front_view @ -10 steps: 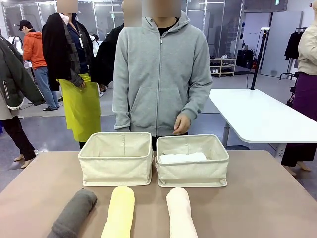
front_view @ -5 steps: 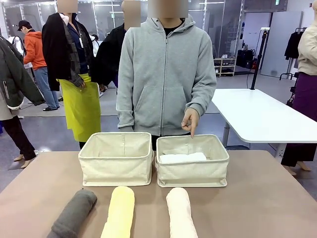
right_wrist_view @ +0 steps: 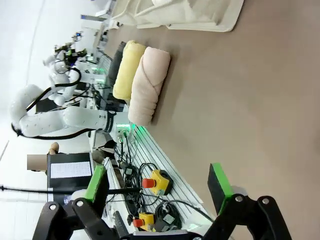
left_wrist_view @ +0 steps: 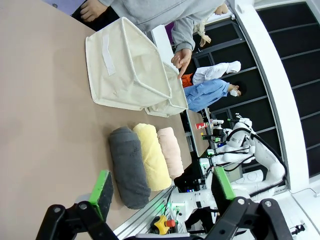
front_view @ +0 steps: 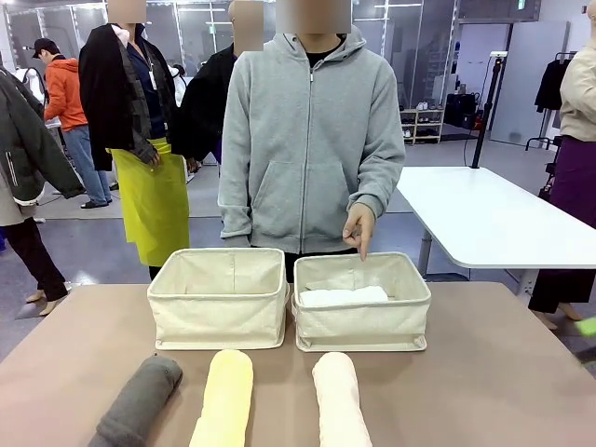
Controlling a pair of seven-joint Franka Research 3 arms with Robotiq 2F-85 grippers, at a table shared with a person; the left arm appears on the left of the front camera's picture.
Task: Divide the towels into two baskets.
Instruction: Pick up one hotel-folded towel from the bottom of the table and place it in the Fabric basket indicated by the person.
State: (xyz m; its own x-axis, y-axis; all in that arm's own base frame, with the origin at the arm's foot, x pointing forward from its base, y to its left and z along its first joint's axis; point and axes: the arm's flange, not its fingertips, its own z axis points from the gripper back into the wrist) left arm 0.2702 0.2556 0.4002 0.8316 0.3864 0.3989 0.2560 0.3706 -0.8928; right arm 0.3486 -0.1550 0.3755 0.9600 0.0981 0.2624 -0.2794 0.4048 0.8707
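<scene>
The brown table [front_view: 503, 372] carries two cream bins side by side on its far half. The left basket [front_view: 219, 298] has nothing showing inside, and the right basket [front_view: 363, 321] holds the white towel [front_view: 343, 296]. A person's hand [front_view: 358, 226] points down over the right basket. Along the near edge, left to right, lie the grey towel [front_view: 140, 400], yellow towel [front_view: 225, 396] and pink towel [front_view: 340, 400]. The left gripper [left_wrist_view: 161, 186] and right gripper [right_wrist_view: 156, 182] both gape, grasping nothing.
</scene>
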